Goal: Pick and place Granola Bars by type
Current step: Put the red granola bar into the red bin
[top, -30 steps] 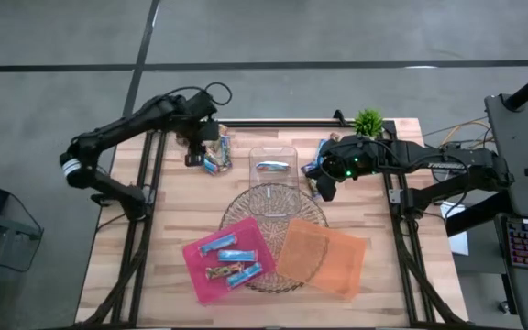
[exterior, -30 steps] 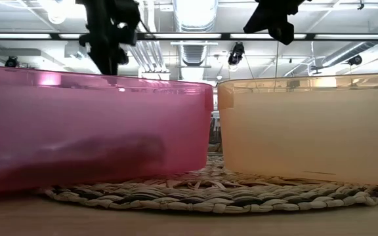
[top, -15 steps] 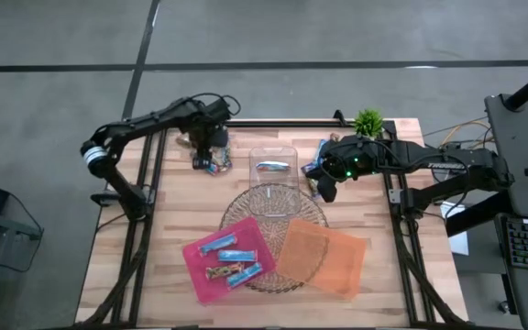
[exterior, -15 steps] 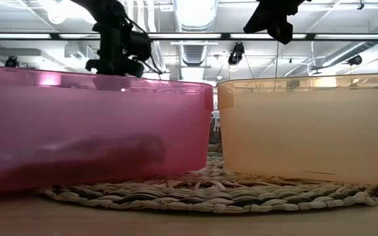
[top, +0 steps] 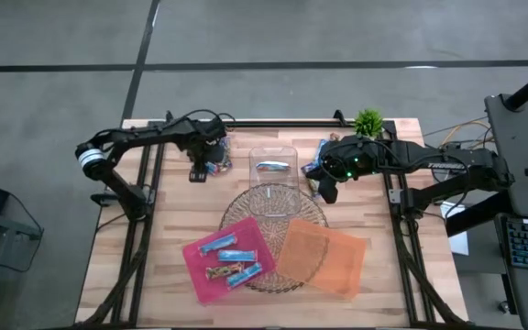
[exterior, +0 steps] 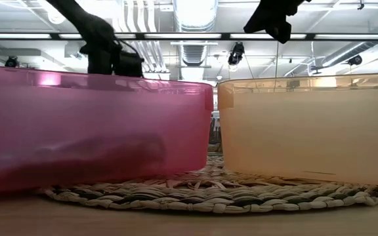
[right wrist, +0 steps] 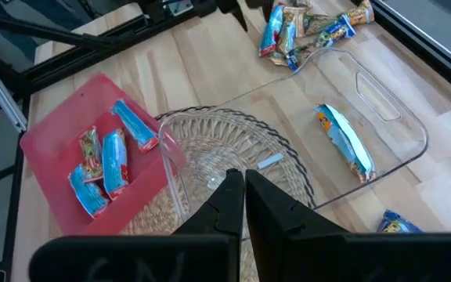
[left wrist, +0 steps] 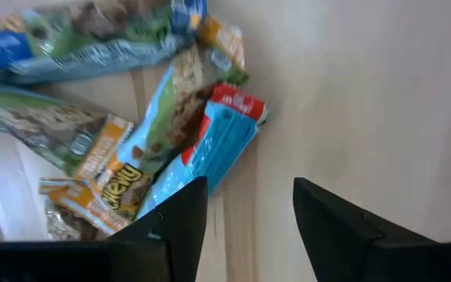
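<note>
Black left fingers (left wrist: 245, 223) stand spread just above the desk (top: 163, 247), empty, beside a loose heap of Granola Bars (left wrist: 124, 117) at the far left corner. Nearest them lies a light blue bar (left wrist: 210, 149), part of it overlapping the others; the spread looks set to straddle it, since blue bars seem to be the type gathered so far. Beyond the heap, a clear plastic box (top: 273, 170) holds one blue bar (right wrist: 344, 141). It sits at the far edge of a woven mat (top: 273, 206), which also carries the pink tray (top: 195, 261), with four bars in it, mostly blue, and the bare orange tray (top: 324, 257). Right fingers (right wrist: 237, 200) are pressed together on nothing, hovering near the box, apparently waiting. A few more bars (top: 317, 165) lie below that arm.
</note>
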Robot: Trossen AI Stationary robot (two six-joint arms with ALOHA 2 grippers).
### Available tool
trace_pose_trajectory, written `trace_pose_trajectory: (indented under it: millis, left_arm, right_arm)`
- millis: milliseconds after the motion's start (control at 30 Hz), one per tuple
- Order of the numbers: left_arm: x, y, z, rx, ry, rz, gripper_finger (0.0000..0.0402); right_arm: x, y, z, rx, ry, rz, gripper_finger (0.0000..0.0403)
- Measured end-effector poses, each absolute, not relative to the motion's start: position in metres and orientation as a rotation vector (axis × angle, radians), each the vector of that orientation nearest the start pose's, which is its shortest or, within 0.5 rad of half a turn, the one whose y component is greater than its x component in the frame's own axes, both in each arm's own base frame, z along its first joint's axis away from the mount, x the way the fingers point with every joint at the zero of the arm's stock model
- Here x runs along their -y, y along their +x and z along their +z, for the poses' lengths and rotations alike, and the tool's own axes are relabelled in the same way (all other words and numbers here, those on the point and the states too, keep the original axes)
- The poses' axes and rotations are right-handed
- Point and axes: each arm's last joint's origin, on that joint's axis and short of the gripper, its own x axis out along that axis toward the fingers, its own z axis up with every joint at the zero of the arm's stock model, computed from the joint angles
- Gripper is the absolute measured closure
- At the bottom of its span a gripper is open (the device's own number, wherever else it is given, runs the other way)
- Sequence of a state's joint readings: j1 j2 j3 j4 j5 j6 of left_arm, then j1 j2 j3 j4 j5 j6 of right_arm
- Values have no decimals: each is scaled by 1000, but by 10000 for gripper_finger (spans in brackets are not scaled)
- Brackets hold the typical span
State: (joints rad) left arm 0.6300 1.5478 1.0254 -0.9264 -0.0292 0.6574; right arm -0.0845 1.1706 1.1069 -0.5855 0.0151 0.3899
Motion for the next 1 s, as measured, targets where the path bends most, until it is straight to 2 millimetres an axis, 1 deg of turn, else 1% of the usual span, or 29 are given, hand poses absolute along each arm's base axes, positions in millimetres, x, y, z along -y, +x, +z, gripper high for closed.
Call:
trace_pose_trajectory:
  millis: [100, 200, 333, 600, 1000]
  left_arm:
    - [-157, 212, 189, -1519, 136, 57, 229]
    - [-157, 210, 183, -1543, 177, 94, 230]
    - [-159, 210, 184, -1559, 203, 119, 230]
    - [-163, 215, 184, -1503, 302, 94, 229]
    - [-165, 219, 173, -1511, 286, 46, 229]
  right_arm:
    - [21, 242, 332, -623, 393, -220, 394]
    - [21, 242, 333, -622, 393, -220, 394]
    - [21, 241, 333, -623, 386, -218, 394]
    - [21, 241, 333, -624, 368, -213, 394]
    - [21, 241, 333, -624, 363, -214, 394]
